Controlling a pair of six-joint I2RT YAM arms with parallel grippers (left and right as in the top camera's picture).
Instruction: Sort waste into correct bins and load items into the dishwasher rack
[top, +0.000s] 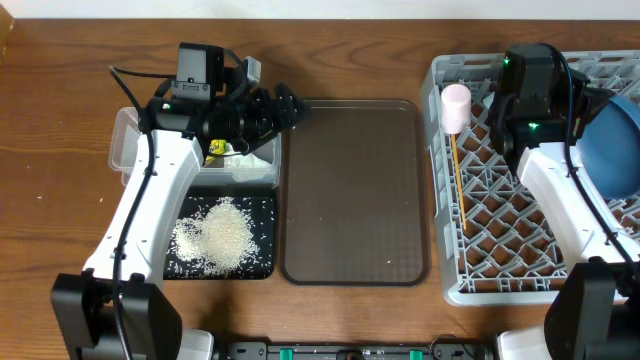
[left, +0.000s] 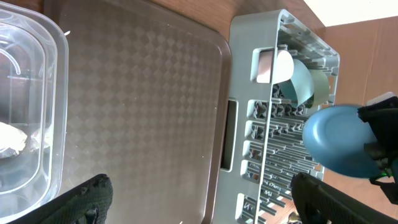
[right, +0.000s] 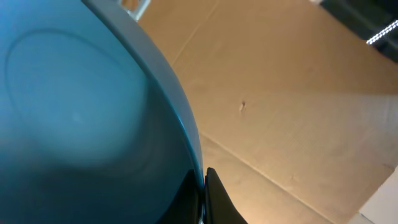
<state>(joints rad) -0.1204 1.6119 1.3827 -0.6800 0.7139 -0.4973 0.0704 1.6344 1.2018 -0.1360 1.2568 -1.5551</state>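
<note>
The right pincer (right: 202, 186) was clamped on the rim of the dark-blue plate (top: 615, 140), over the far right part of the rack (top: 500, 250). The left pincer (left: 200, 186) gaped wide above the brown tray (top: 350, 190), by its far left corner, just right of the clear tub (top: 125, 140) holding the napkin (left: 12, 140). Rice (top: 225, 235) lay in the black tray (top: 264, 265).

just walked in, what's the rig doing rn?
The right gripper is clamped on the rim of the dark-blue plate, holding it on edge at the dishwasher rack. The rack holds the pink cup, the light-blue bowl and the mint-green bowl. The left gripper is open and empty beside the clear tub, which holds the napkin and wrapper. The rice lies in the black tray.
</note>
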